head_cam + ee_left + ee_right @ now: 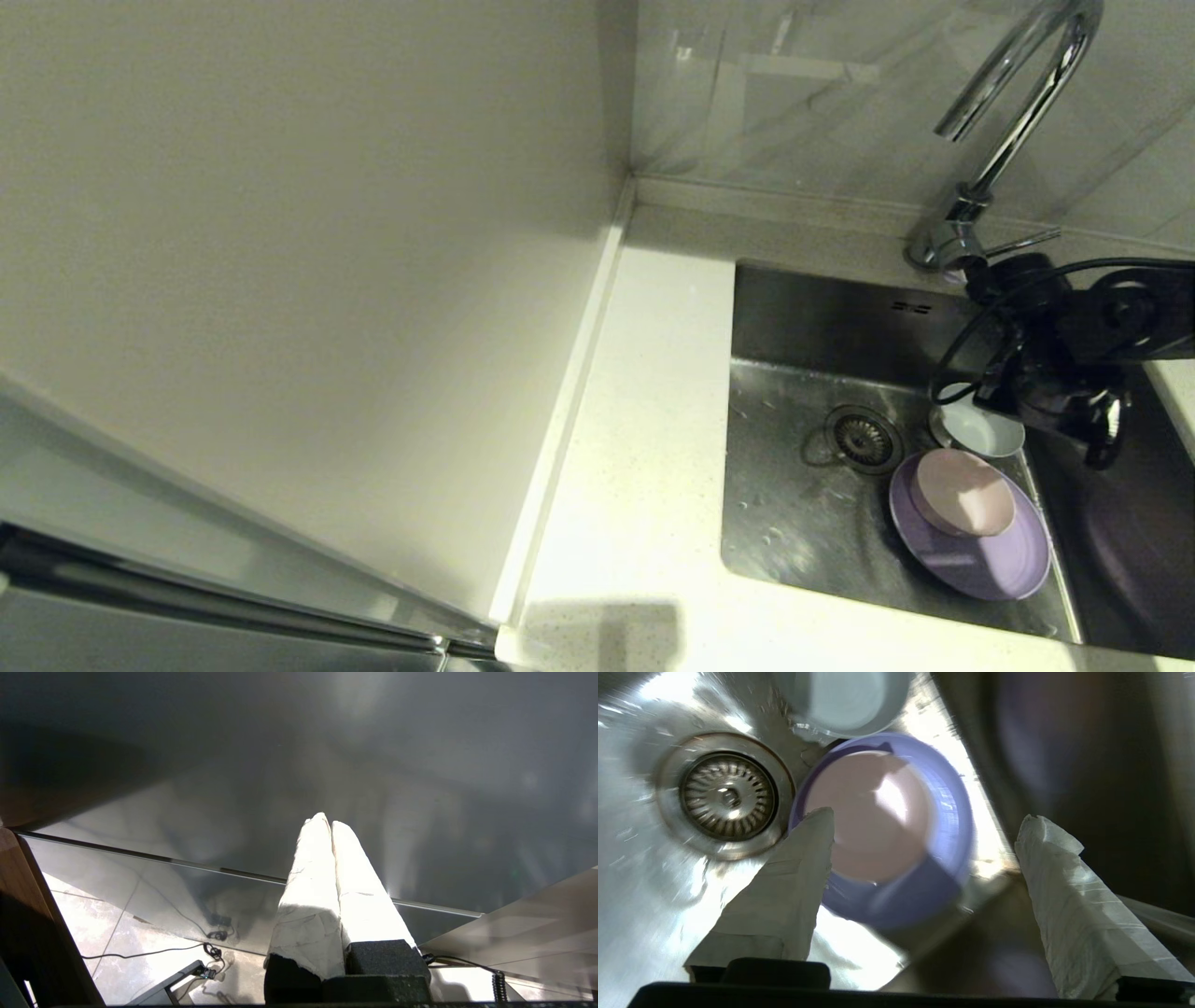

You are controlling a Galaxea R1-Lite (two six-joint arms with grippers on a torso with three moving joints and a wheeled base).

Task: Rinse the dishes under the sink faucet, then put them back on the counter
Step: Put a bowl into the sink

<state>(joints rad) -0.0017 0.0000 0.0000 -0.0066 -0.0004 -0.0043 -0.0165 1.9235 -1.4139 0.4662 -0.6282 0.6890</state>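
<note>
The lavender plate (pixel 971 560) lies in the steel sink (pixel 803 504) by its right wall, with the pink bowl (pixel 962 492) sitting on it. The pale blue-white bowl (pixel 980 429) rests just behind them, partly under my right arm. The right wrist view shows my right gripper (pixel 930 816) open above the plate (pixel 945 830) and pink bowl (pixel 873 816), holding nothing. The chrome faucet (pixel 1018 112) arches up behind the middle of the sink's back edge. My left gripper (pixel 327 822) is shut and empty, out of the head view.
The white speckled counter (pixel 644 420) runs left of the sink, bounded by a cream wall panel (pixel 280 280). The drain strainer (pixel 864 437) lies left of the dishes. The faucet lever (pixel 1022 243) sticks out near my right arm. A dark area (pixel 1120 541) lies right of the basin.
</note>
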